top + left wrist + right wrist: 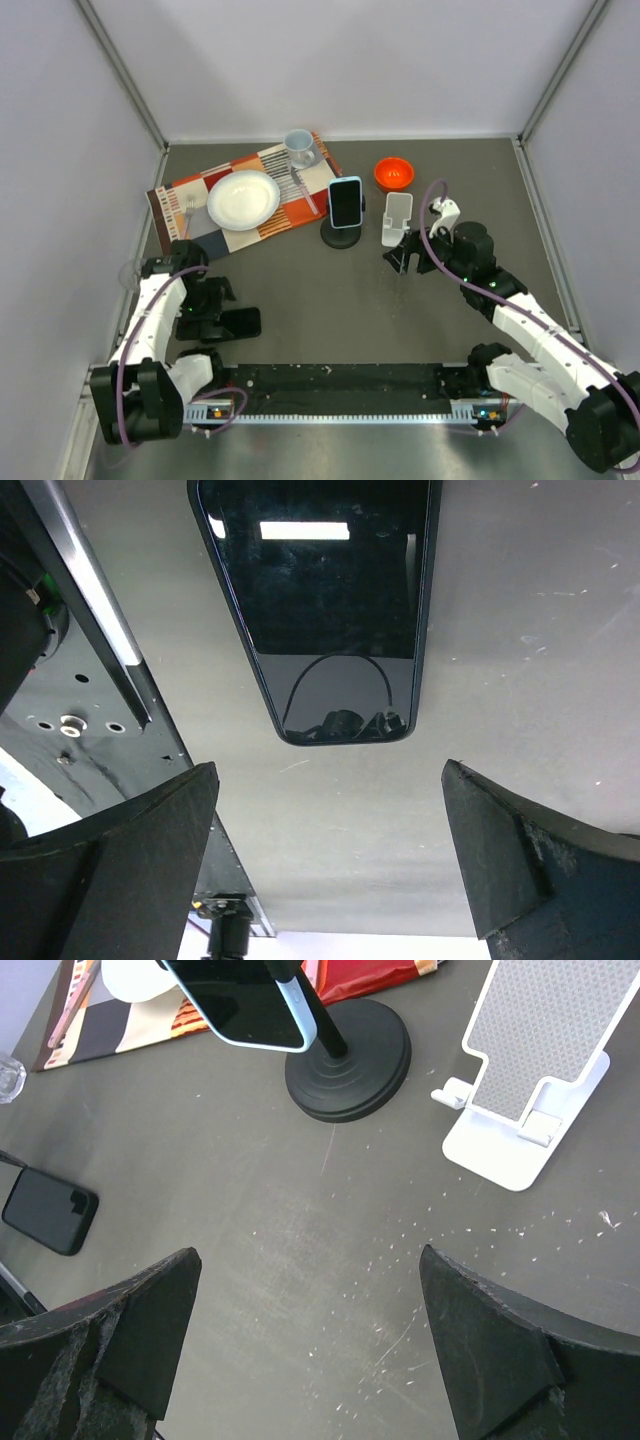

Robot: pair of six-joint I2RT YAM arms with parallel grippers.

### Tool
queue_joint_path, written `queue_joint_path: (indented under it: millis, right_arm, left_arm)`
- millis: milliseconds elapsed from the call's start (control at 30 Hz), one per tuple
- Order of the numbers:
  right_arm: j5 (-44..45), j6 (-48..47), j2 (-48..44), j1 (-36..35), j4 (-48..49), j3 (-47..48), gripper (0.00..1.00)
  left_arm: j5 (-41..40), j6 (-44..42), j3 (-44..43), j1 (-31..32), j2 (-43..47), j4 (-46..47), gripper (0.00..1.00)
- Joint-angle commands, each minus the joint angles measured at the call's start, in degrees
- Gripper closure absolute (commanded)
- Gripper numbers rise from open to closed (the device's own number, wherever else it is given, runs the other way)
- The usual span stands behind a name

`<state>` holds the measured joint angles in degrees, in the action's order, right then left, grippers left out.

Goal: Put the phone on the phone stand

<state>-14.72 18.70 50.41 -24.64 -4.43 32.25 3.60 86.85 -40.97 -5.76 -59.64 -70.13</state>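
The left claw's (330, 770) dark fingers (140, 850) fill the lower corners of its wrist view. They are spread wide apart and grip nothing. The black phone (330, 610) lies flat on the grey surface (540, 630) just beyond their tips. From above, it sits at the lower left of the frame, just beside that claw. The right claw (308, 1255) is likewise spread wide, near the white phone stand (530, 1070) at the upper right of its view. At the centre of the top view, a blue-cased phone (345, 200) rests on a black round-based stand (340, 238).

Table (330, 300) bears mat (303, 207), bowl (394, 173), phone (240, 322), 2 stands (397, 222).
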Motion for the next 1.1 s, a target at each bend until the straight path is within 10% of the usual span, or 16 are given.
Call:
queue_joint_path:
  millis: [0,1067]
  right_arm:
    - [-1.1,0.55,-0.67,-0.49,1.35,1.06,0.09]
    - [-1.1,0.55,0.3,-0.49,2.49,-0.43,0.1]
  left_arm:
    - [0.01,5.87,-0.52,-0.65,-0.3,-0.01,0.01]
    - [0.45,5.0,8.01,-5.67,-4.27,8.96,0.01]
